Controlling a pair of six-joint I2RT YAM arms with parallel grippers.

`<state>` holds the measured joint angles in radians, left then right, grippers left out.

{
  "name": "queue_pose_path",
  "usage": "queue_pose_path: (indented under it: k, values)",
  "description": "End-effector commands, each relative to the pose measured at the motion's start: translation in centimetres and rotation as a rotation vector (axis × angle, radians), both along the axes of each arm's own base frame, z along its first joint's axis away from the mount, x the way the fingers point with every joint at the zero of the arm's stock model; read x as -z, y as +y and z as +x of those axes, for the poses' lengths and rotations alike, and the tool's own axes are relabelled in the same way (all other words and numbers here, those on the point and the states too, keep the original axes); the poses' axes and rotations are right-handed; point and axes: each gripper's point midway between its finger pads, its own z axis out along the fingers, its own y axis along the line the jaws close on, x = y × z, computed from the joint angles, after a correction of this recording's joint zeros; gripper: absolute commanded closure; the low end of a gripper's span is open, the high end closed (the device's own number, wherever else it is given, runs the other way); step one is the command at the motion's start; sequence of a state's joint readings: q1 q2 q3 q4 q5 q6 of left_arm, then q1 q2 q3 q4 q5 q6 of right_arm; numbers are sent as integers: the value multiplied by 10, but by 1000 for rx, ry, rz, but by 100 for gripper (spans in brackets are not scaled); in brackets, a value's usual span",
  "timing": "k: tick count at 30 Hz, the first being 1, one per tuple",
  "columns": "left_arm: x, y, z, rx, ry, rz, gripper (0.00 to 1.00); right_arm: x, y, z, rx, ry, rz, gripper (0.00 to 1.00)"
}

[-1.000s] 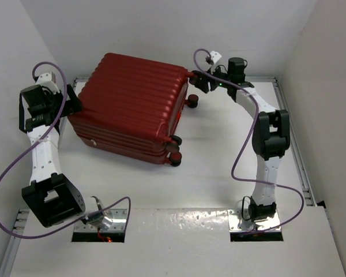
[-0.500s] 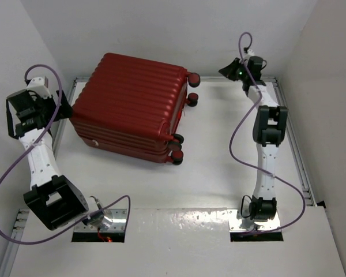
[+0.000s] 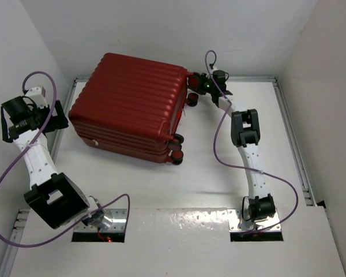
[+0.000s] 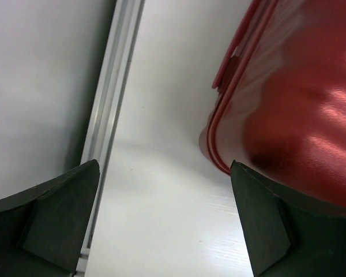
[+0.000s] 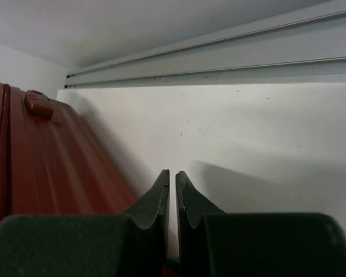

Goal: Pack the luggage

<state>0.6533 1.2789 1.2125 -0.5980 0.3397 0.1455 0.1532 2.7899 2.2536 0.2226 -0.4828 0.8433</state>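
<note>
Luggage (image 3: 130, 107): dark red shell, lid closed, flat at far left of table (image 3: 219, 173), wheels (image 3: 176, 156) rightward.
Left gripper (image 4: 164, 167) spread wide, empty, beside left end; right gripper (image 5: 172, 173) pinched together, empty, at wheeled corner; probably flanking for opening.

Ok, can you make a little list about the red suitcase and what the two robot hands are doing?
luggage: dark red, ribbed, closed, lying flat on the white table
wheels: small, black, on the luggage's right end
left gripper: open wide at the luggage's left side, only bare table between its fingers
right gripper: shut, holding nothing, by the luggage's far right corner
packing: nothing going in; the lid is shut
</note>
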Motion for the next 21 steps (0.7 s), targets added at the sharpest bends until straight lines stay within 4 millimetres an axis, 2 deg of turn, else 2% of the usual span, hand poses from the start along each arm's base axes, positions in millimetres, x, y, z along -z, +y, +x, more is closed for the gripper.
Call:
queue_pose_path:
  k: [1, 2, 3, 6, 9, 12, 14, 15, 16, 17, 19, 20, 21]
  values:
    - [-18, 8, 1, -33, -9, 41, 1, -11, 0, 8, 17, -31, 36, 93]
    - [-14, 10, 1, -50, 0, 32, 1, -14, 7, 1, -15, -23, 49, 93]
    - [-11, 11, 2, -59, 5, 15, 1, -5, 13, -9, -51, 6, 61, 96]
    - [-9, 22, 3, -128, -1, 3, 1, 0, 29, -37, -182, 74, 113, 96]
    - [4, 29, 5, -185, 11, -23, 1, 7, 33, -50, -230, 149, 144, 98]
    - [20, 37, -7, -261, 33, -77, 1, 2, 50, -79, -371, 204, 190, 100]
    - [35, 38, -17, -335, 59, -133, 1, 2, 62, -106, -474, 253, 212, 100]
    - [53, 33, -27, -357, 104, -177, 1, -2, 64, -112, -499, 259, 215, 100]
    - [58, 34, -36, -385, 111, -204, 1, -6, 67, -123, -550, 257, 209, 100]
    - [68, 29, -42, -400, 125, -250, 1, 7, 71, -141, -578, 319, 215, 100]
    - [89, 15, -55, -404, 152, -348, 1, -6, 74, -150, -600, 318, 209, 100]
    - [95, 5, -59, -403, 159, -388, 1, 6, 71, -164, -611, 362, 203, 100]
    - [107, -4, -66, -408, 174, -431, 1, -3, 72, -168, -619, 368, 200, 100]
